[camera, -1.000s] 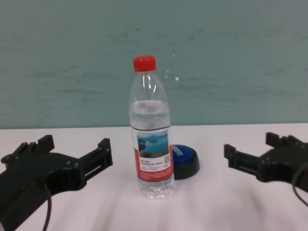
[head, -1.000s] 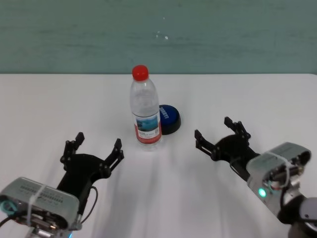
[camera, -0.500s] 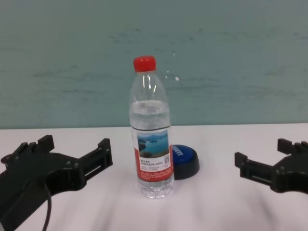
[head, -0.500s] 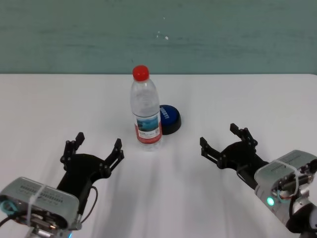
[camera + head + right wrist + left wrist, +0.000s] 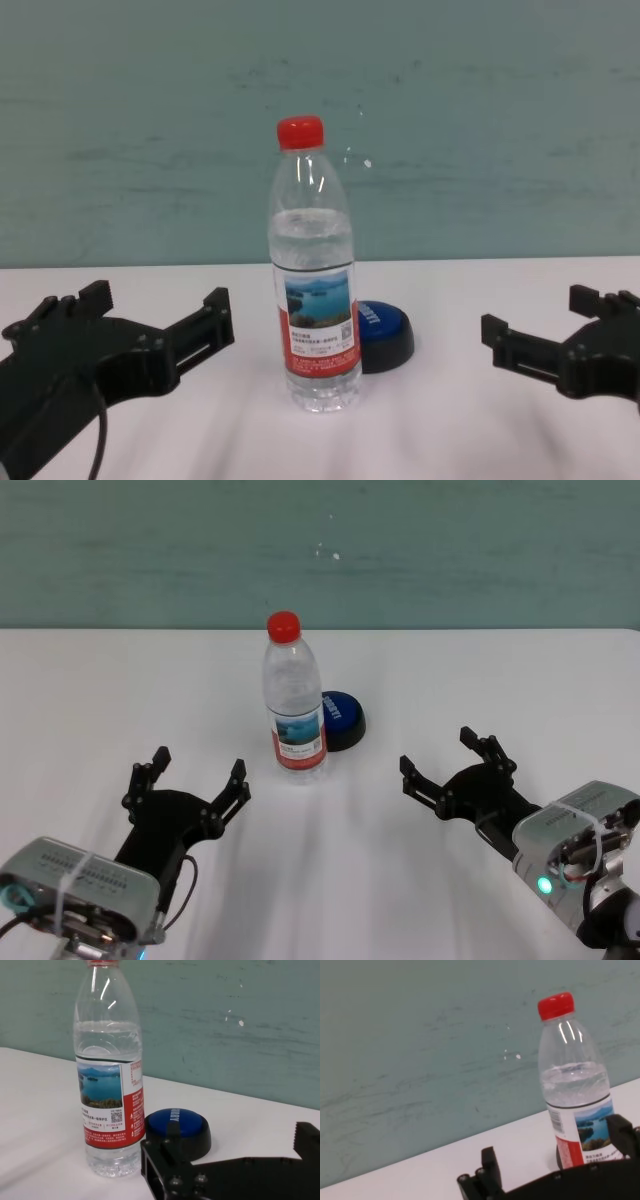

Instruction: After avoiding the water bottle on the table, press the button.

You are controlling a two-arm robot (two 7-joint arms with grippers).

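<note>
At lower right, the right gripper gaped wide near the button; the water bottle stood center; the left gripper sat wide, lower left.

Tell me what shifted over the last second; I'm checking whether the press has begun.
Only the right gripper moved: it drew back toward the robot and outward, then crept slightly forward again, fingers open, holding nothing. The left gripper, water bottle and button stayed put; the button is untouched.
</note>
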